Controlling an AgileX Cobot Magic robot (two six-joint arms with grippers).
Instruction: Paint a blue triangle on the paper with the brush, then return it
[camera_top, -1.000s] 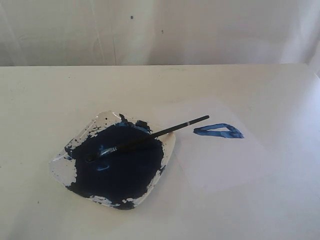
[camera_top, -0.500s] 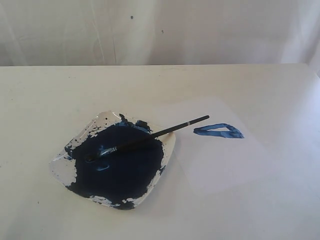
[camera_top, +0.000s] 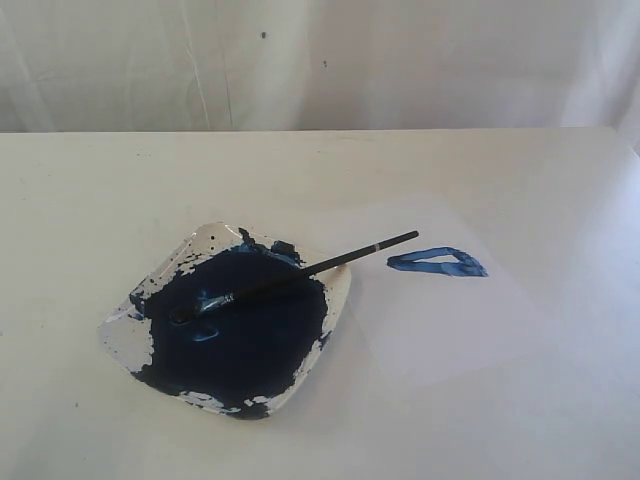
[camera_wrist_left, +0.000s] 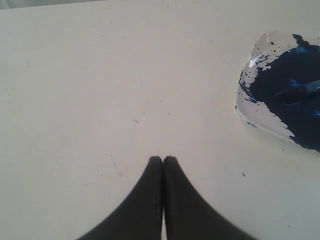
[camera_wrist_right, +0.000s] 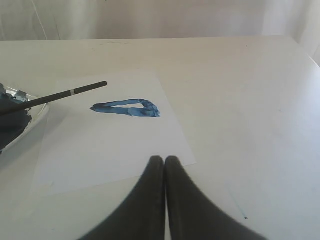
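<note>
Brush (camera_top: 300, 272): black handle with a narrow silver band, lying at a slant across the paint dish (camera_top: 128, 338). Its bristle end rests in the dark-blue paint pool (camera_top: 250, 325). Its handle end passes over the dish rim and reaches out above the nearest edge of the paper (camera_top: 440, 320).

Paint dish: squarish and white, mostly flooded with blue, with splashes on the bare rim. It sits on the cream table (camera_top: 150, 180), just beside the paper.

Paper: white sheet, flat on the table to the right of the dish in the exterior view.

Blue triangle (camera_top: 437, 262): flattened, elongated outline in blue strokes, on the paper's far part, close to the tip of the brush handle but apart from it.

Left gripper (camera_wrist_left: 163, 159): fingertips pressed together with nothing between them, above bare table, the dish off to one side.

Right gripper (camera_wrist_right: 164, 159): fingertips likewise pressed together and gripping nothing, near the paper's edge, well apart from the triangle and the brush.
</note>
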